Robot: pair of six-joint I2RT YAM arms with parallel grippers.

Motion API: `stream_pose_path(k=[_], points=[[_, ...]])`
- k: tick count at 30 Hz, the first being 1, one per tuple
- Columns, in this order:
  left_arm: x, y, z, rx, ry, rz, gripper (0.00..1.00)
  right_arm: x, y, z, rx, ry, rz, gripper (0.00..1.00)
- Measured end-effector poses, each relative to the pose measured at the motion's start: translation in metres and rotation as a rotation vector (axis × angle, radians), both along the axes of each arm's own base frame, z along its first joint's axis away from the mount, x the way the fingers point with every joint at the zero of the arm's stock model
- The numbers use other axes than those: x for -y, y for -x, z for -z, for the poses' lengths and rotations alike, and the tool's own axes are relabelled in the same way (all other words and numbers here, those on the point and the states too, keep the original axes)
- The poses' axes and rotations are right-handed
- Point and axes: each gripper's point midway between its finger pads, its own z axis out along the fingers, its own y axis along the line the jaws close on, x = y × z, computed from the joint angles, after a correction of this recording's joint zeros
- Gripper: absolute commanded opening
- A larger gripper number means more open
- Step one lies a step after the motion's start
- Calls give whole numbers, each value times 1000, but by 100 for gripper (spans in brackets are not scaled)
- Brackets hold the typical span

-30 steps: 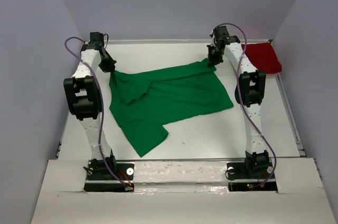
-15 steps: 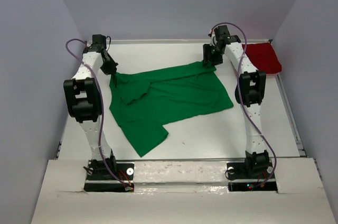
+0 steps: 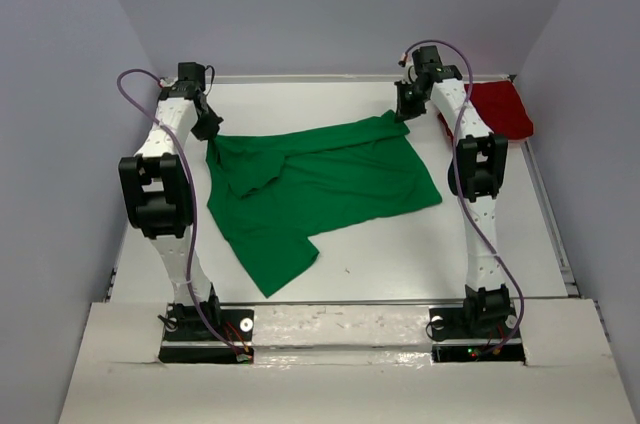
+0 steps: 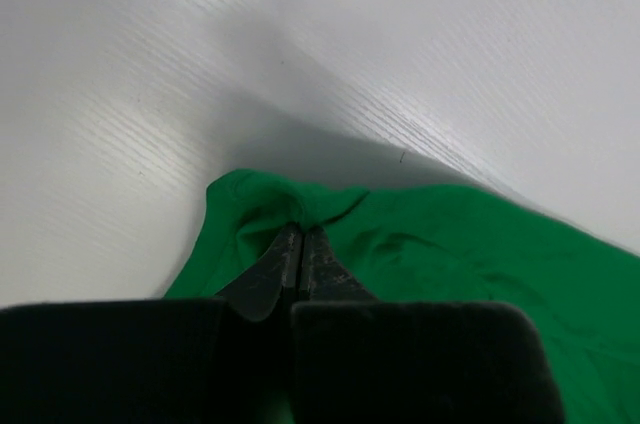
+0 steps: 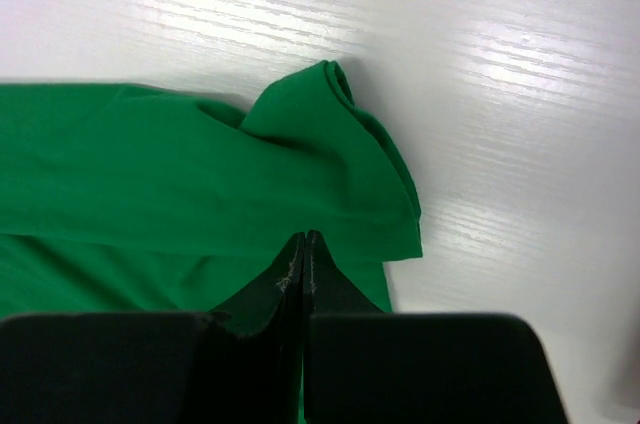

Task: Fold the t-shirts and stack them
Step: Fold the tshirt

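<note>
The green t-shirt point(image 3: 320, 184) lies spread and rumpled in the middle of the white table point(image 3: 420, 264), one sleeve pointing toward the near edge. My left gripper point(image 3: 210, 130) is at its far left corner; in the left wrist view the gripper point(image 4: 301, 234) is shut, with a pucker of green cloth point(image 4: 450, 244) at the tips. My right gripper point(image 3: 402, 114) is at the far right corner, shut point(image 5: 303, 237) on the green cloth point(image 5: 150, 164) just behind a folded sleeve point(image 5: 340, 144). The dark red t-shirt point(image 3: 500, 109) lies bunched at the far right.
Grey walls close in the table on the left, back and right. A raised white ledge point(image 3: 340, 324) with both arm bases runs along the near edge. Bare table shows in front of and behind the green shirt.
The right gripper was open over the shirt corner half a second ago, and has since shut there. The left gripper edged a little farther back. The shirt has barely moved.
</note>
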Motion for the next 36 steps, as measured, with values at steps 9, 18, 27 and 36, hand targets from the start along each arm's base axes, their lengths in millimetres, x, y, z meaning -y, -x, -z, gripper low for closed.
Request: stream_pose_path(k=[9, 18, 27, 36], points=[[15, -1, 11, -35, 82, 28, 12, -8, -2, -7, 15, -49, -30, 0], [18, 2, 36, -90, 135, 17, 87, -11, -1, -2, 13, -60, -51, 0], [-9, 12, 38, -129, 0, -82, 76, -14, 1, 0, 4, -76, -61, 0], [15, -6, -14, 27, -14, 46, 0, -14, 1, 0, 5, -75, -60, 0]])
